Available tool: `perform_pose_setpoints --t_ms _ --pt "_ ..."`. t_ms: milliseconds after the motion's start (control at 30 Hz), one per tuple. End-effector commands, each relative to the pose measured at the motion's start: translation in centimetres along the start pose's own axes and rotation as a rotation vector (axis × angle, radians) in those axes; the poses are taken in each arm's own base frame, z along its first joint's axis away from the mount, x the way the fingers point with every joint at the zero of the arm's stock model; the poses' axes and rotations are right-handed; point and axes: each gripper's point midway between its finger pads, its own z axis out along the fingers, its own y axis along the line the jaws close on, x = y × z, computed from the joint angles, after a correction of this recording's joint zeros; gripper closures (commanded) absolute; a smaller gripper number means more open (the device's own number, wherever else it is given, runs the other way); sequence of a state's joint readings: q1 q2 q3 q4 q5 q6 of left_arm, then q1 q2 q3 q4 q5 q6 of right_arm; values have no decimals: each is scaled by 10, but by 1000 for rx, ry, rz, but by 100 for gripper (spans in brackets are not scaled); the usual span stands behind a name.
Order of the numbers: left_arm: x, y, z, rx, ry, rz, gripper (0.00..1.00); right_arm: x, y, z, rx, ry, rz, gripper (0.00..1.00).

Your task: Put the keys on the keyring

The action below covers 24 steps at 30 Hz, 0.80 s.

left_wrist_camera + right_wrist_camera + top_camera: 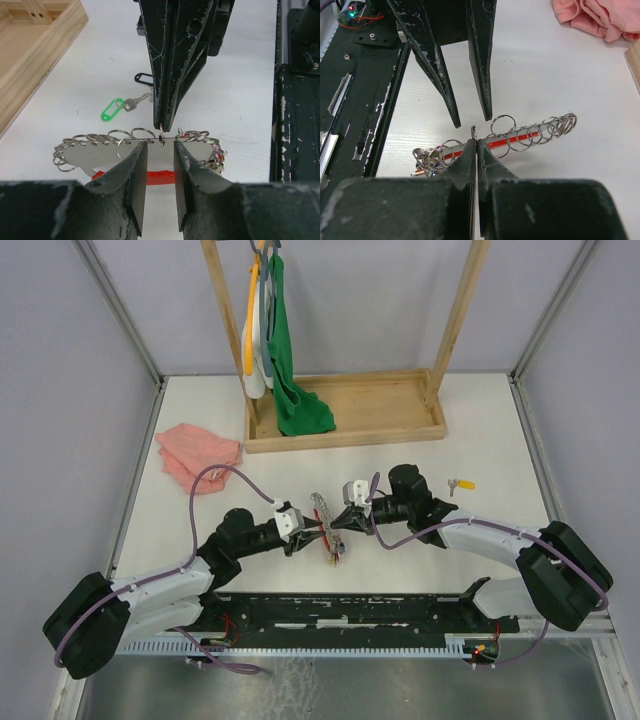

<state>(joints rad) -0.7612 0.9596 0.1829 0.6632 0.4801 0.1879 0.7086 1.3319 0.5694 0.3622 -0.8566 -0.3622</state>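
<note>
Wooden tray (pixel 380 436) holding green cloth (pixel 300 408), right gripper (pixel 476 144) pinching keyring (pixel 512 141), left gripper (pixel 160 146) narrowly parted beside it.

Right gripper (pixel 476 143) pinches the keyring (pixel 517 140)
Jaws together on one thin ring; just beyond, the left gripper (pixel 471 120) has its fingers apart.

From above, my left gripper (pixel 318 533) and right gripper (pixel 337 527) cover the middle of the keyring (pixel 320 506), and its small rings are too tiny to count. At the left wrist, my own fingers (pixel 136 172) hide the keyring's near side. Beyond the keyring, a black-tagged key (pixel 143 77) sits half behind the right gripper. Right of the keyring, from above, the yellow-tagged key (pixel 462 483) is too small to make out.
</note>
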Motion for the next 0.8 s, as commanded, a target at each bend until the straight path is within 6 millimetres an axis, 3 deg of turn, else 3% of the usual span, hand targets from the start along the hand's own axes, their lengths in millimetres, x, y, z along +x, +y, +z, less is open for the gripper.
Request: perform_pose_setpoints --t_ms 0,500,767 --pt "-25 8 5 -23 -97 10 66 -31 -3 -3 2 -93 -83 99" --pt "-17 10 16 3 -59 -23 81 -37 0 -3 -14 -119 -84 99" --pt "-25 9 16 4 -91 -24 80 -33 2 -1 -32 -110 -67 99"
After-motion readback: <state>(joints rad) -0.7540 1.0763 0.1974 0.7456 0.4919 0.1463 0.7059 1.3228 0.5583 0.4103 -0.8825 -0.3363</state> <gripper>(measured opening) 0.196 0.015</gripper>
